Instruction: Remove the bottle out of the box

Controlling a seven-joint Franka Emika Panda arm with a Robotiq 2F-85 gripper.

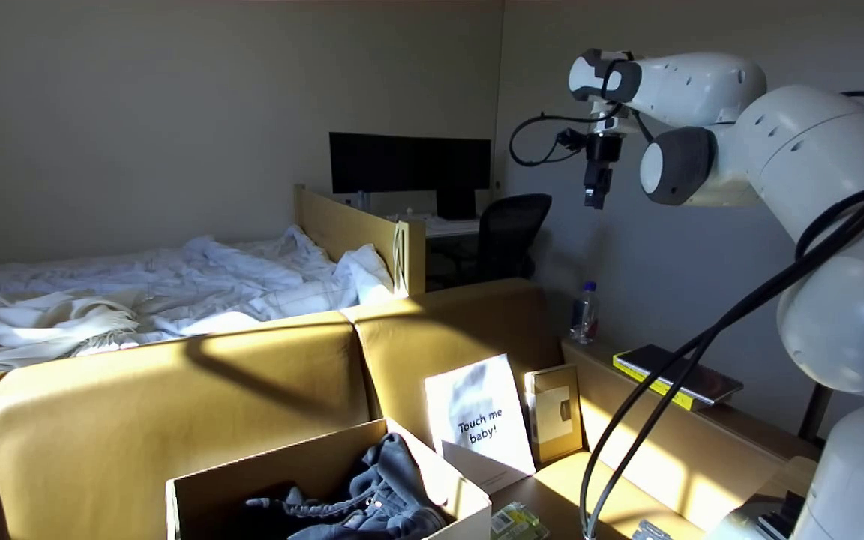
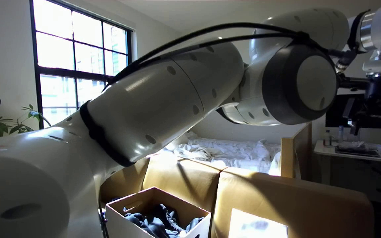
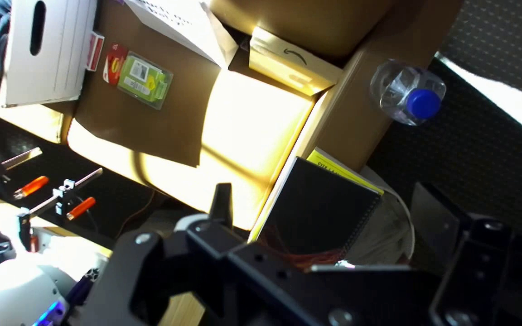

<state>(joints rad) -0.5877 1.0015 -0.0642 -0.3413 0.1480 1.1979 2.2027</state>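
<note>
Clear plastic, blue-capped, the bottle (image 3: 401,90) is seen upright on the sofa arm (image 3: 349,133), outside the box (image 3: 59,59) — its removal can be judged done. By the gripper (image 2: 374,132) nothing is held; its jaws are parted and aimed downward, with the bottle well below, its long axis roughly along their line — so a retreat could likely be made without a knock.
</note>
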